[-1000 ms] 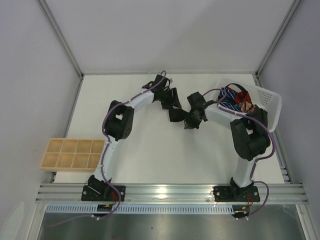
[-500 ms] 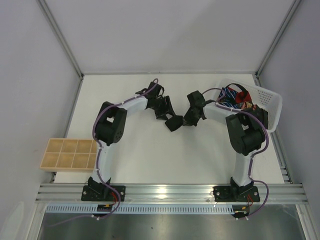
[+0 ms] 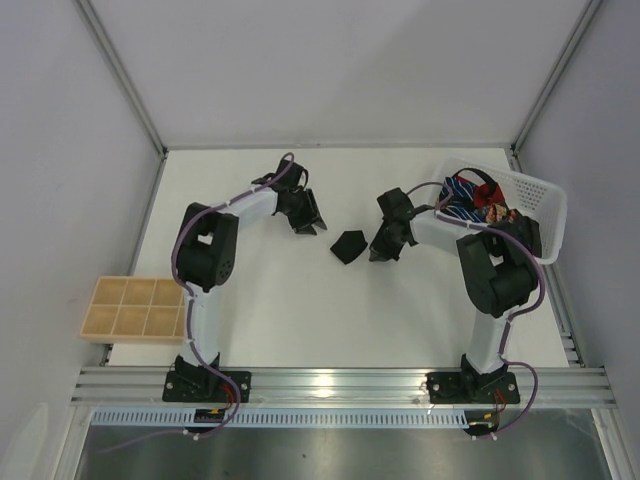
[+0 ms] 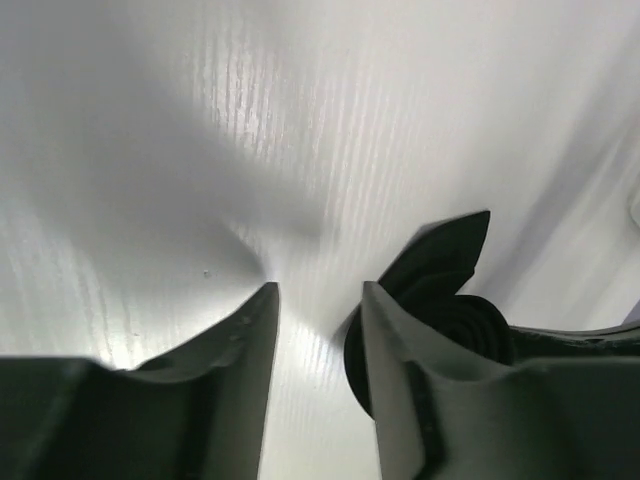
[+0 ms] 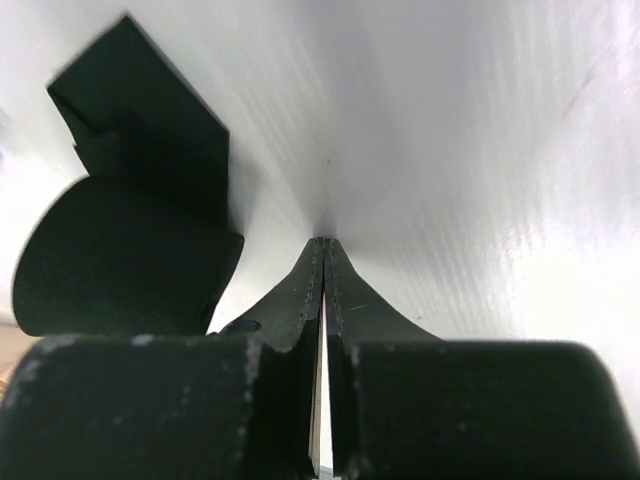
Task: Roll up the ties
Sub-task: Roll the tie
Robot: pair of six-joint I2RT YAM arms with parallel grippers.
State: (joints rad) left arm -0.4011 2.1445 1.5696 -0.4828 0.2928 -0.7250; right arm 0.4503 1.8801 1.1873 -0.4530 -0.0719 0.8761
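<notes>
Top external: rolled black tie (image 3: 347, 246) lies free between the parted, empty left jaws and closed right jaws.

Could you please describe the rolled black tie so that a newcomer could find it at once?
On the white table, look at the middle, between the left claw and the right claw. The rolled black tie lies there alone, held by neither. Unlike the striped and red ties in the white basket, it is plain black and coiled.
</notes>
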